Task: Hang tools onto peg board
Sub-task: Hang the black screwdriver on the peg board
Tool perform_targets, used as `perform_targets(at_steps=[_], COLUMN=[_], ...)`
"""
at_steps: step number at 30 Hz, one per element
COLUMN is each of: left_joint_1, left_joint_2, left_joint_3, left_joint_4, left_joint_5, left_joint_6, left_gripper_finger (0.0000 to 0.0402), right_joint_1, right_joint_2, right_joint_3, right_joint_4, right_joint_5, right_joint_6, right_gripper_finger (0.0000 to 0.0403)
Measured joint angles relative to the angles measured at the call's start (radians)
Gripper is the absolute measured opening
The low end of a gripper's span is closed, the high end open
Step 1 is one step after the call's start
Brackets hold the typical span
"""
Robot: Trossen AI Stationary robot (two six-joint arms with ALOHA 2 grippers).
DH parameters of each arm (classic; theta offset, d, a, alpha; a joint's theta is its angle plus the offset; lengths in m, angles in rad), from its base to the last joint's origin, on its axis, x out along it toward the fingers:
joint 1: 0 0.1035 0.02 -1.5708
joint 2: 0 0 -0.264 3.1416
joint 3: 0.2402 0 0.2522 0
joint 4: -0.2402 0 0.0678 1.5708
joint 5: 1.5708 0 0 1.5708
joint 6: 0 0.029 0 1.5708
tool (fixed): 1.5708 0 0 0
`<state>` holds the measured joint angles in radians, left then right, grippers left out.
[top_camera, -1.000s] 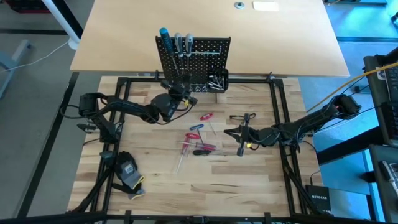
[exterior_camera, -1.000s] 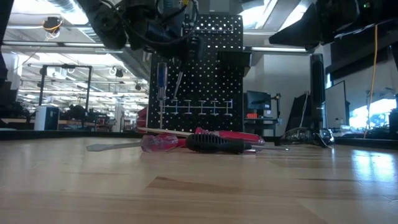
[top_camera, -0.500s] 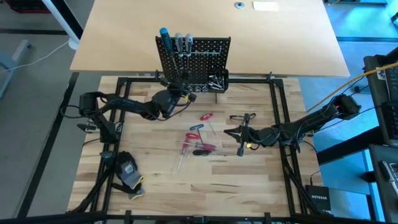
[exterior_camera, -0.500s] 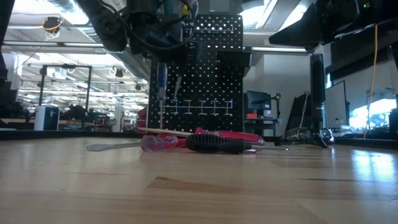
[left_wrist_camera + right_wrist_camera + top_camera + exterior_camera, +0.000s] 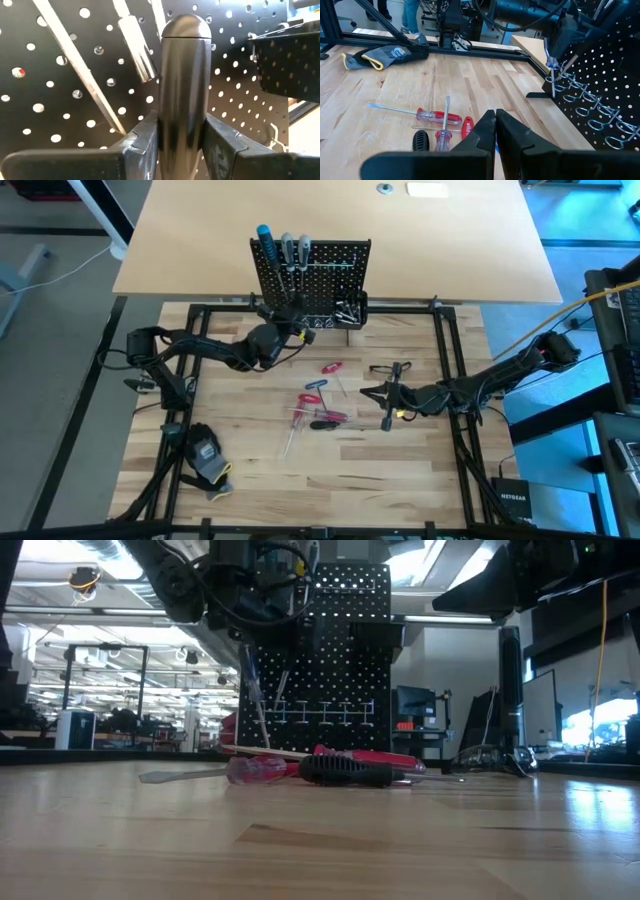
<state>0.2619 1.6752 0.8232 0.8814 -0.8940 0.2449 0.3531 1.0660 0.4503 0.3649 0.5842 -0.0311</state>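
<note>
— Up at the peg board (image 5: 310, 278), the left end effector (image 5: 283, 328) sits right against the panel's lower front; its fingers (image 5: 140, 145) are pinching a dark, round-ended handle (image 5: 183, 80) that stands upright between them.

— And from the desk-level camera?

— Same story; a slim shaft (image 5: 257, 705) slants down from that end effector in front of the row of wire hooks (image 5: 318, 712); whether its tip sits in a hook, I cannot tell.

— What's on the board itself?

— A blue-handled screwdriver (image 5: 264, 242) and two grey-handled ones (image 5: 294, 250) stand at its top left; a small black bin (image 5: 349, 310) hangs at its lower right.

— The right side?

— The right end effector (image 5: 375, 391) hovers over the desk (image 5: 400, 470), well apart from the board, fingers (image 5: 482, 131) pressed together on nothing.

— Loose tools?

— Mid-desk; red-handled screwdrivers (image 5: 322, 416), a black-handled one (image 5: 328, 425) and a red T-shaped key (image 5: 314, 388) lie in a cluster between the arms; another red piece (image 5: 331, 367) lies just nearer the board; a black-and-yellow glove (image 5: 207, 455) rests near the front left corner.
</note>
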Motion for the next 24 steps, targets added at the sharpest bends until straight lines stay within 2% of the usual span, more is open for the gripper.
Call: perform_targets(at_steps=[6, 11, 15, 24], left_joint_1=[0.000, 0.007, 0.015, 0.015], left_joint_2=[-0.001, -0.001, -0.002, -0.002], left_joint_3=[0.001, 0.001, 0.002, 0.002], left_joint_4=[-0.007, -0.002, 0.001, -0.012], left_joint_5=[-0.001, -0.003, 0.009, 0.017], left_joint_6=[-0.033, -0.083, -0.128, -0.121], left_gripper_finger=[0.0104, 0.0122, 0.0113, 0.0117], right_joint_1=[0.000, 0.000, 0.000, 0.000], right_joint_2=[0.000, 0.000, 0.000, 0.000], right_joint_3=[0.000, 0.000, 0.000, 0.000], right_joint_4=[0.000, 0.000, 0.000, 0.000], right_joint_5=[0.000, 0.000, 0.000, 0.000], right_joint_6=[0.000, 0.000, 0.000, 0.000], right_gripper_finger=[0.0017, 0.0017, 0.0017, 0.0017])
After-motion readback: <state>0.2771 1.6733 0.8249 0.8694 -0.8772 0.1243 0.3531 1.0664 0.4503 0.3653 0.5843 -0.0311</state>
